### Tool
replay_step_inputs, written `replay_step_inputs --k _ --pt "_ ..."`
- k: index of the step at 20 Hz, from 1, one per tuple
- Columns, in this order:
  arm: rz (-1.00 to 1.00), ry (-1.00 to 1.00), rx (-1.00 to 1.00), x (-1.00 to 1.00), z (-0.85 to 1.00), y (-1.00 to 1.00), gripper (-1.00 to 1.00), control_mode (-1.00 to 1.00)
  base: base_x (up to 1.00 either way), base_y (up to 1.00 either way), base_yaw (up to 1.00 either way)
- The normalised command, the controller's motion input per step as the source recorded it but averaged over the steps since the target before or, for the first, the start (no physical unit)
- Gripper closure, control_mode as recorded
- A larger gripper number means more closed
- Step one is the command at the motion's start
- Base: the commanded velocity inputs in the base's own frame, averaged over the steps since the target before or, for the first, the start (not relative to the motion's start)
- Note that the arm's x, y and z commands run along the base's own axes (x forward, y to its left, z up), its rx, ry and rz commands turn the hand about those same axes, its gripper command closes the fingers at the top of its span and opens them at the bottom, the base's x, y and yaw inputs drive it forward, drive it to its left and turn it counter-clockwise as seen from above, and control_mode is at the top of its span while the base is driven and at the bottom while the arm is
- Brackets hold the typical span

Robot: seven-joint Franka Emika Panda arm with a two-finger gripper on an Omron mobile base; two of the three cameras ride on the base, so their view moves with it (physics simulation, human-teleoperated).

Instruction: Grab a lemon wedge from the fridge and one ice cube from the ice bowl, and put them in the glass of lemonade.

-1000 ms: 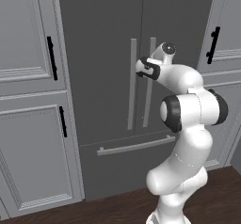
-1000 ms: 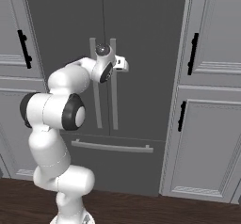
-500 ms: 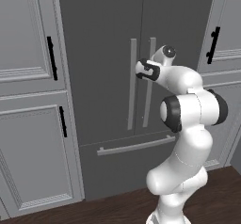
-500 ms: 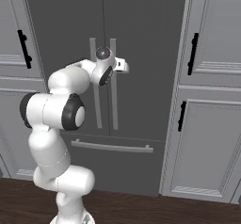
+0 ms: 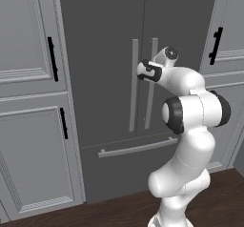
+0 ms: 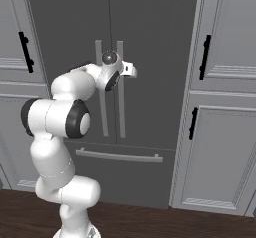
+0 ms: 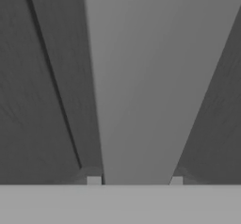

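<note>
The gripper (image 7: 135, 180) straddles the fridge's (image 5: 105, 54) right door handle (image 7: 136, 86), fingertips touching either side, apparently clamped; both doors shut; a shallow hold could slip off when pulling.

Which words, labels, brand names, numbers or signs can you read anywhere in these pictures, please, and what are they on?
None: no writing, label, brand or number shows anywhere.
The fridge doors and bar handles are plain grey.
The cabinets and their black handles are unmarked.
The gripper carries no lettering.
</note>
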Motion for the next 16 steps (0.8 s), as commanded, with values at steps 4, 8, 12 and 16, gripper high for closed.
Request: replay_step_inputs --k 4,8,12,16 --pt "0.0 0.0 0.0 0.24 -0.26 -0.19 1.0 -1.0 0.0 0.0 0.0" --pt "-0.02 -0.03 0.01 0.02 -0.07 -0.79 1.0 -1.0 0.0 0.0 0.0" --pt "-0.07 -0.08 0.08 -0.05 0.0 -1.0 1.0 -1.0 0.0 0.0 0.0" --pt "-0.08 -0.01 0.1 -0.15 0.01 -1.0 1.0 -1.0 0.0 0.0 0.0"
